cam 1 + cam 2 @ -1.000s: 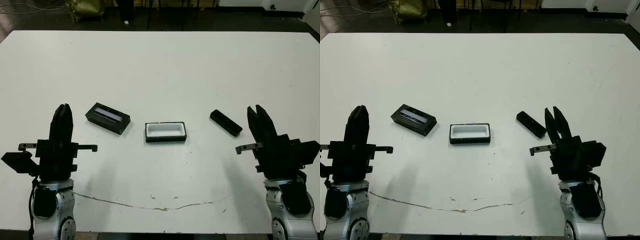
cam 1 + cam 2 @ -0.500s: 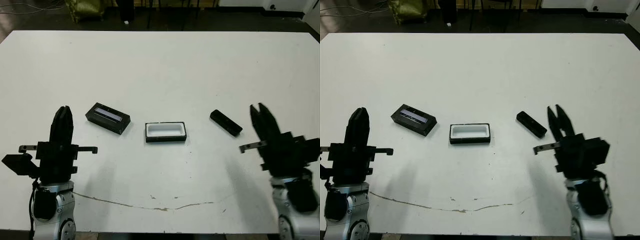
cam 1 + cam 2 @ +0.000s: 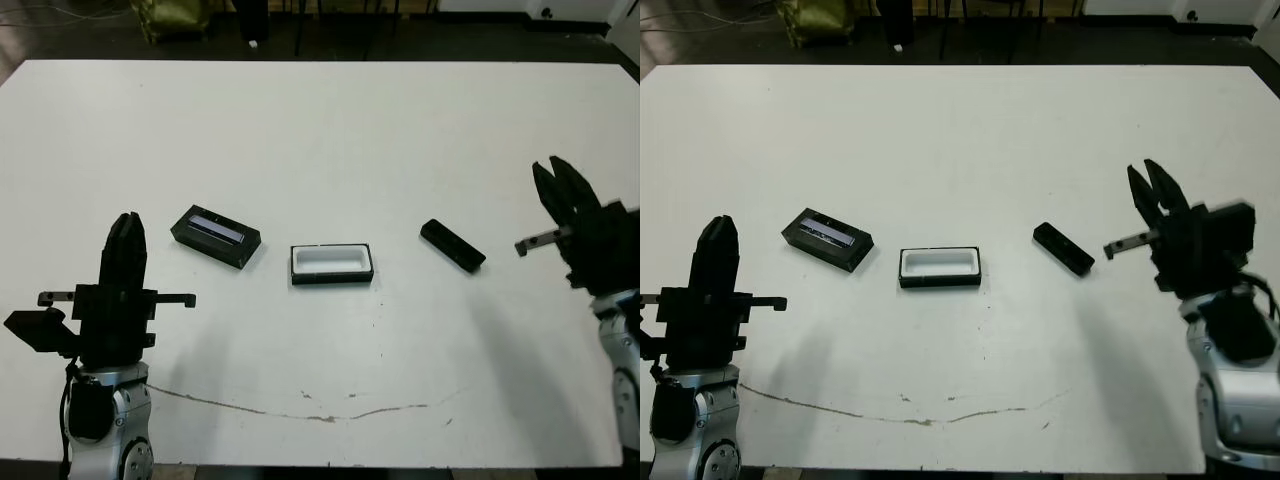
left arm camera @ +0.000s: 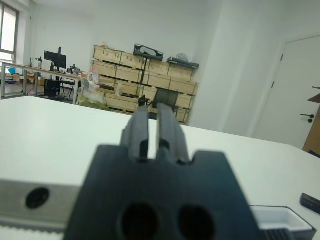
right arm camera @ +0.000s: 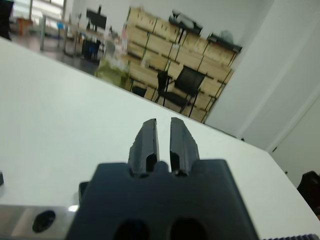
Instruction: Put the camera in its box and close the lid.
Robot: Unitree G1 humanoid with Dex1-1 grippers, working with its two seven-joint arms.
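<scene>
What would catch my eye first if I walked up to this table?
Probably the two black hands, the left hand low at the table's near left and the right hand raised at the far right edge. Between them three small dark things lie in a row on the white table: the lid with its shiny strip, the open white-lined box, and the slim camera.
</scene>
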